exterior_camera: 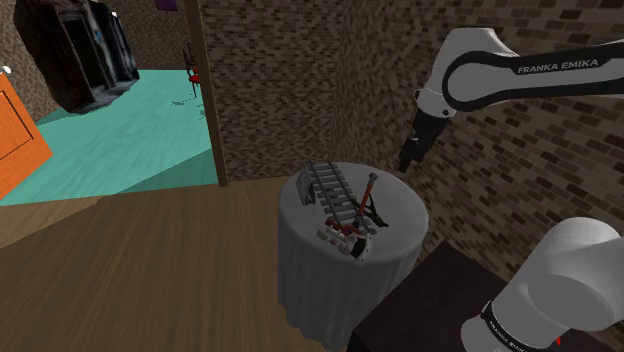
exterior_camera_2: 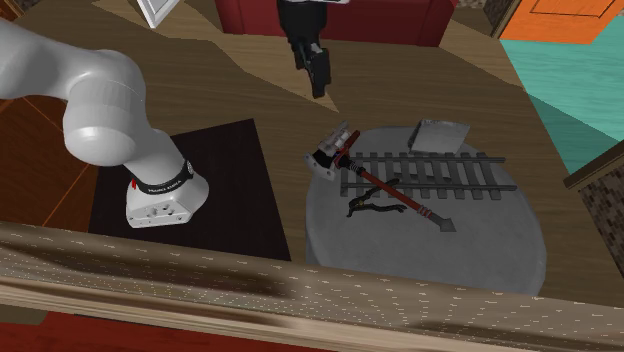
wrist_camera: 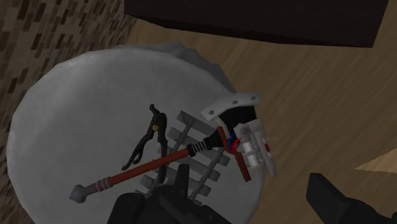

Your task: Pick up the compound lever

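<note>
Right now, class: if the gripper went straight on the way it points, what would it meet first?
Probably the axe head beside the track, not the black compound lever; depth is unclear.

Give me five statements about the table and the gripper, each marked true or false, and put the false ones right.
1. The gripper is open and holds nothing. True.
2. The black compound lever lies on the round table. True.
3. The red-shafted tool lies on the floor. False: it lies on the table, across the track piece.
4. The gripper's fingers touch the compound lever. False: the gripper hangs in the air, apart from it.
5. The compound lever lies beside the red-shafted tool. True.
</note>
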Robot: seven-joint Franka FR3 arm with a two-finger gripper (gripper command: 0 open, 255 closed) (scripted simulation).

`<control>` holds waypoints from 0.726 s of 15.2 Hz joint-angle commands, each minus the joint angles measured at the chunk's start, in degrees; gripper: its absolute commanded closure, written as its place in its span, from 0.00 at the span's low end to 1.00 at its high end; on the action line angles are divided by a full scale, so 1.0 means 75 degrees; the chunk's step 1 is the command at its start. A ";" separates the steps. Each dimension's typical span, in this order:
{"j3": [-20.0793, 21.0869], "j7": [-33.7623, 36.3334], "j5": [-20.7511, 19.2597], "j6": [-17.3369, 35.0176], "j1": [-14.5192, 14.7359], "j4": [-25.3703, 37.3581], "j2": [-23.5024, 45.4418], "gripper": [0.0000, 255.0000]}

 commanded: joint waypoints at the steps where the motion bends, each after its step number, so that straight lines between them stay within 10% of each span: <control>1: -0.0257 -0.0476 -0.0075 0.0550 0.0031 -0.0231 0.0300 0.00; 11: -0.1609 -0.3104 0.0254 0.3181 0.0498 -0.0335 0.2901 0.00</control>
